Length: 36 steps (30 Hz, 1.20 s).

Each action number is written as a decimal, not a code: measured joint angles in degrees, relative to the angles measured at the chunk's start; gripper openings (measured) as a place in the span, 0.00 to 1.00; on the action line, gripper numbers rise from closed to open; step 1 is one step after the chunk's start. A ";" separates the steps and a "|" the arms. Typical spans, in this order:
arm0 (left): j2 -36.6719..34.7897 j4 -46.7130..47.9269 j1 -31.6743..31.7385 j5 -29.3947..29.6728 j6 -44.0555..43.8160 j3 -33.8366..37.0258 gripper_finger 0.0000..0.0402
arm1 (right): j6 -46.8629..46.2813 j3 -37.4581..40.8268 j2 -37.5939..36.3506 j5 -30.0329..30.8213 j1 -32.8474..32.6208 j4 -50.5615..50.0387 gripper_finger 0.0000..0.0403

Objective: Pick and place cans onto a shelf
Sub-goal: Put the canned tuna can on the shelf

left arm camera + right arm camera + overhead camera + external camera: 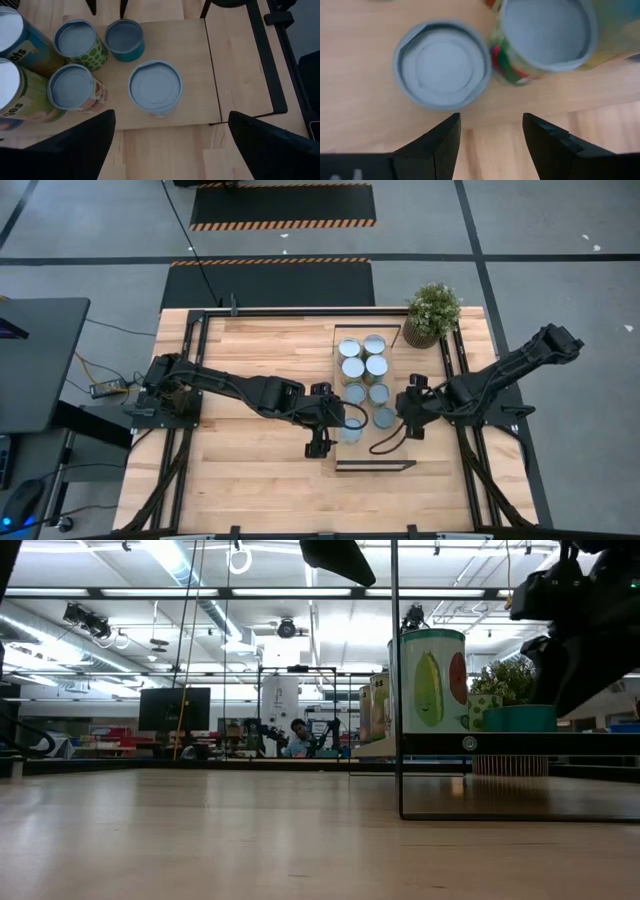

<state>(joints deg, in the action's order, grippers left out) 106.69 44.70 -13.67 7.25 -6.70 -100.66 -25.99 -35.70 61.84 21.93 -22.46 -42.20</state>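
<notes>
Several cans with pale blue-grey lids [364, 368] stand upright on the light-wood shelf [398, 452] at the table's right middle. My left gripper [338, 425] is open beside the shelf's left side; in the left wrist view [171, 120] its fingers stand wide apart short of a single can [155, 89]. My right gripper [402, 412] is open at the shelf's right side; in the right wrist view [491, 120] its fingers stand just short of a can [442, 65] and next to another can [547, 30]. Neither gripper touches a can.
A potted green plant [432, 313] stands at the shelf's far right corner. The shelf's thin dark frame [397, 680] rises at its ends. A printed can [432, 680] shows on the shelf in the low view. Bare tabletop [250, 460] lies to the left.
</notes>
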 joint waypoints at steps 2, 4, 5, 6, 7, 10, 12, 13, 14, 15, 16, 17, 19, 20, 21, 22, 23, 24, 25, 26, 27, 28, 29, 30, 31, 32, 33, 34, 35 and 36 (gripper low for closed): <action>0.00 0.37 0.00 0.00 0.00 0.00 0.98 | -0.03 -0.04 0.00 -2.38 0.56 -0.68 0.55; 0.00 0.75 0.00 0.00 0.00 0.00 0.98 | -1.04 -0.91 0.02 -3.52 0.64 -3.01 0.55; 0.00 1.04 0.00 0.00 -0.03 0.00 0.98 | -1.36 -1.61 0.02 -3.66 0.64 -3.80 0.55; 0.00 1.40 0.00 0.00 -0.13 0.00 0.98 | -1.45 -2.43 0.02 -3.71 0.53 -4.43 0.54; 0.00 1.90 0.00 0.00 -0.15 0.00 0.98 | -1.45 -3.25 0.02 -3.76 0.14 -5.23 0.54; 0.00 2.77 -0.07 0.00 -0.51 0.00 0.98 | -0.82 -4.58 0.02 -3.91 -1.50 -4.99 0.54; -0.07 3.24 -0.12 -0.01 -1.52 0.00 0.98 | 0.37 -4.61 0.04 -2.76 -2.79 -3.35 0.54; -0.07 3.34 -0.15 -0.01 -1.70 0.00 0.98 | 1.46 -4.50 0.10 -1.73 -3.79 -2.48 0.54; -0.07 3.42 -0.20 -0.02 -1.74 0.00 0.98 | 2.52 -4.42 0.38 -0.61 -4.94 -1.70 0.54; -0.07 3.57 -0.38 0.00 -1.71 0.00 0.98 | 3.56 -4.38 0.78 0.79 -6.28 -1.29 0.54; -0.07 3.66 -0.44 0.00 -1.68 0.00 0.98 | 4.64 -4.36 1.16 2.41 -7.65 -0.87 0.54; -0.07 3.68 -0.44 0.00 -1.66 0.00 0.98 | 6.27 -4.35 1.63 4.09 -8.90 0.06 0.54; -0.07 3.64 -0.46 0.00 -1.68 0.00 0.98 | 11.55 -4.35 2.85 7.39 -11.12 2.20 0.53; -0.07 3.66 -0.48 -0.02 -1.70 0.00 0.98 | 14.54 -4.35 3.58 8.75 -12.03 2.69 0.53; -0.07 3.64 -0.48 -0.02 -1.71 0.00 0.98 | 17.12 -4.35 4.34 9.72 -12.75 3.38 0.53; -0.07 3.64 -0.48 -0.02 -1.71 0.00 0.98 | 19.21 -4.35 5.11 10.29 -13.26 4.26 0.53; -0.07 3.64 -0.55 -0.01 -1.76 0.00 0.98 | 21.16 -4.35 5.89 10.58 -13.58 5.11 0.52; -0.07 3.65 -0.69 0.00 -1.88 0.00 0.98 | 22.81 -4.35 6.56 10.72 -13.75 5.69 0.52; -0.07 3.65 -0.70 0.00 -1.88 0.00 0.98 | 24.31 -4.33 7.26 10.89 -13.81 6.27 0.52; -0.07 3.64 -0.78 0.00 -1.84 0.00 0.98 | 25.62 -4.33 8.03 11.01 -13.85 7.03 0.52; -0.07 3.66 -0.91 0.02 -1.81 0.00 0.98 | 26.79 -4.33 8.69 11.07 -13.83 7.45 0.52; -0.07 3.66 -0.98 0.00 -1.79 0.00 0.98 | 27.85 -4.33 9.38 11.26 -13.83 7.54 0.52; -0.07 3.64 -0.98 0.00 -1.73 0.00 0.98 | 28.91 -4.31 10.05 11.50 -13.80 7.88 0.52; -0.07 3.64 -1.03 -0.01 -1.73 0.00 0.98 | 29.81 -4.31 10.80 11.71 -13.59 8.32 0.52; -0.07 3.66 -1.03 -0.02 -1.72 0.00 0.98 | 30.57 -4.31 11.50 12.04 -13.35 8.50 0.52; -0.07 3.66 -1.05 -0.04 -1.73 0.00 0.98 | 31.22 -4.29 12.17 12.48 -13.09 8.78 0.52; -0.07 3.64 -1.02 -0.02 -1.70 0.00 0.98 | 32.04 -4.28 12.86 12.86 -12.80 9.33 0.52; -0.07 3.64 -1.01 0.00 -1.73 0.00 0.98 | 32.78 -4.28 13.56 13.19 -12.49 9.96 0.52; -0.07 3.64 -1.01 0.00 -1.69 0.00 0.98 | 33.63 -4.28 14.22 13.82 -12.18 10.46 0.52; -0.07 3.64 -0.99 0.02 -1.64 0.00 0.98 | 34.30 -4.28 14.84 14.54 -11.87 10.93 0.52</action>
<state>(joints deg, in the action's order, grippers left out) 106.63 48.34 -14.66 7.26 -8.34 -100.66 8.31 -39.99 76.68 36.47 -34.33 -31.28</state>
